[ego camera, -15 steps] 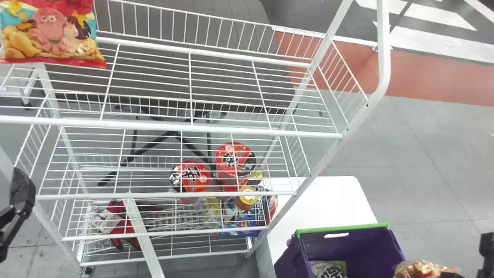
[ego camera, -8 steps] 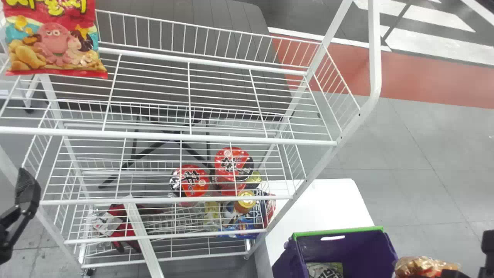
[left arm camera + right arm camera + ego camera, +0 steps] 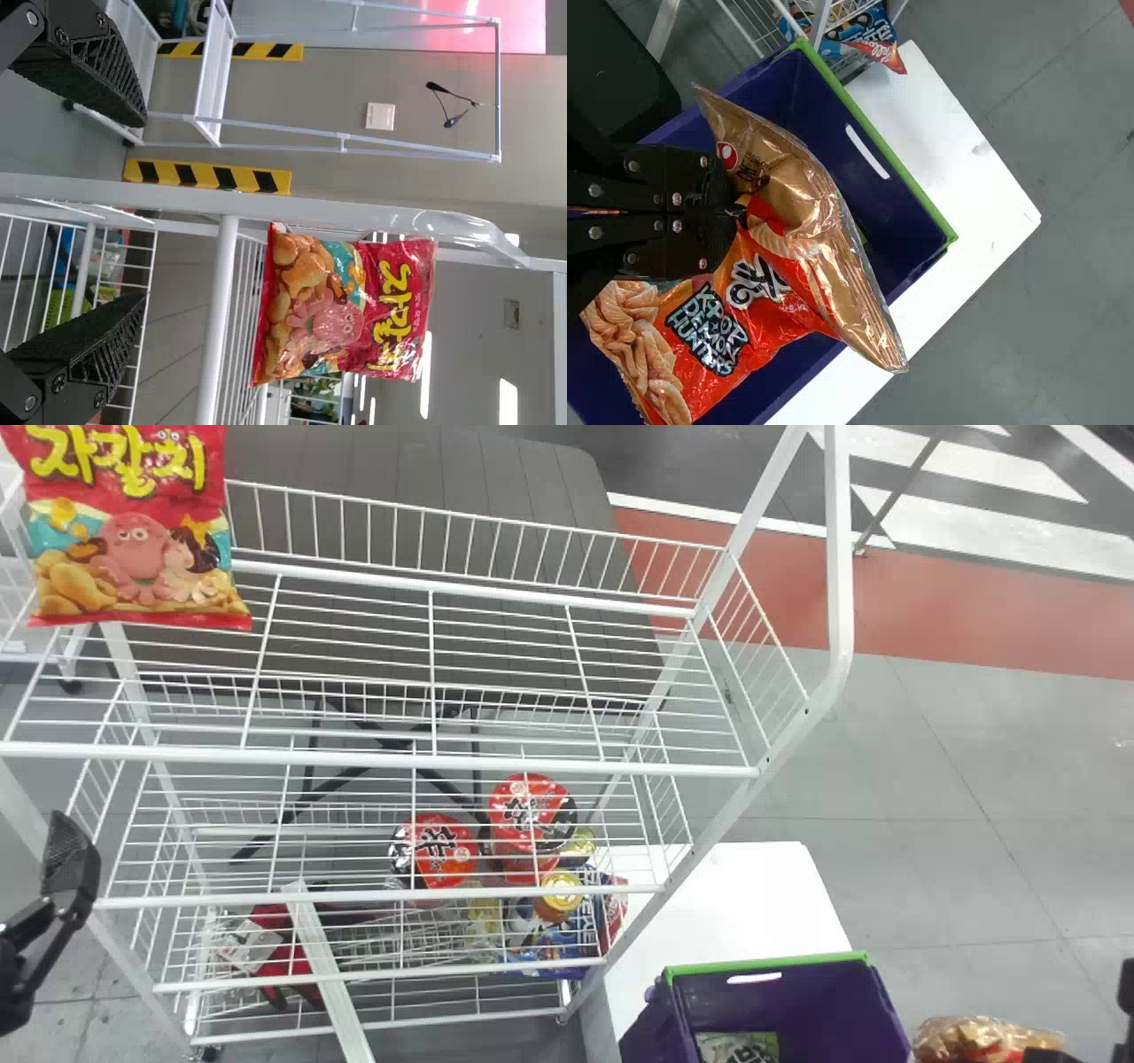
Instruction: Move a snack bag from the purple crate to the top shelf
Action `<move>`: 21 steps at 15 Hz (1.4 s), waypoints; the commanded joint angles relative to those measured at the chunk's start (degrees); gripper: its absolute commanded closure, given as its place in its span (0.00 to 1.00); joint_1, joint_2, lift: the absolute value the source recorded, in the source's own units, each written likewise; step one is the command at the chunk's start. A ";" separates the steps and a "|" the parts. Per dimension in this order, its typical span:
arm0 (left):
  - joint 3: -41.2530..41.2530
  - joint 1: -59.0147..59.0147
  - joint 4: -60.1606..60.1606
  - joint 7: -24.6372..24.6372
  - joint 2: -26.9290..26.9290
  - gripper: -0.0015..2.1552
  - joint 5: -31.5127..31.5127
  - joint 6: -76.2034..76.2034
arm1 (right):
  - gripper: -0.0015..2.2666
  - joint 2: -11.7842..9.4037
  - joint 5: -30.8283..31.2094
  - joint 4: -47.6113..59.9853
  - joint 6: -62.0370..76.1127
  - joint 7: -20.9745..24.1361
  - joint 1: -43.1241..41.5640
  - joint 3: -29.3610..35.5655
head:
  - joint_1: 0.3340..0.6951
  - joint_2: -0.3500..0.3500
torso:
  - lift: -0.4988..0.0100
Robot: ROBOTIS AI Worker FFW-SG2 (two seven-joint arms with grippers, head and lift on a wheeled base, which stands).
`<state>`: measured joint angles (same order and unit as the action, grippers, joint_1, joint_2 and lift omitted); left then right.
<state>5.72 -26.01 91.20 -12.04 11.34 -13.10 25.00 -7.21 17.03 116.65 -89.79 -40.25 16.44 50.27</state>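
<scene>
My right gripper (image 3: 1052, 1055) is at the lower right corner of the head view, beside the purple crate (image 3: 784, 996). In the right wrist view the right gripper (image 3: 733, 215) is shut on an orange and gold snack bag (image 3: 799, 266), which hangs creased over the crate (image 3: 908, 212). Another bag (image 3: 737, 1047) lies inside the crate. My left gripper (image 3: 69, 868) is parked at the left edge, before the rack; in the left wrist view the left gripper (image 3: 137, 212) stands open, nothing between its fingers. The white top shelf (image 3: 381, 760) holds a red snack bag (image 3: 137, 531) at its left end.
Lower rack levels hold red cup noodles (image 3: 529, 815), a jar (image 3: 560, 895) and several packages. The rack's slanted right post (image 3: 709, 828) stands between the shelves and the crate. A white table (image 3: 735, 903) bears the crate.
In the head view, the rack has shifted down and its right side leftward, bringing more of the red bag into sight. The crate has shifted slightly left. The orange bag has stayed in my right gripper.
</scene>
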 commanded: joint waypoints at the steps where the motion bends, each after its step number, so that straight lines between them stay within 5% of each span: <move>1: 0.08 0.00 0.03 0.00 0.00 0.06 0.00 0.00 | 0.99 0.00 -0.06 -0.20 -0.30 -0.01 0.34 0.27 | 1.00 0.00 | 0.83; 21: 0.17 -0.53 0.29 -0.09 0.00 0.06 0.00 0.17 | 0.99 0.18 -0.06 -0.73 -0.30 0.26 0.34 -0.08 | 1.00 0.00 | 0.98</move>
<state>5.90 -26.52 91.49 -12.09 11.34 -13.10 25.18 -7.03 16.96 115.92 -89.79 -39.99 16.81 50.20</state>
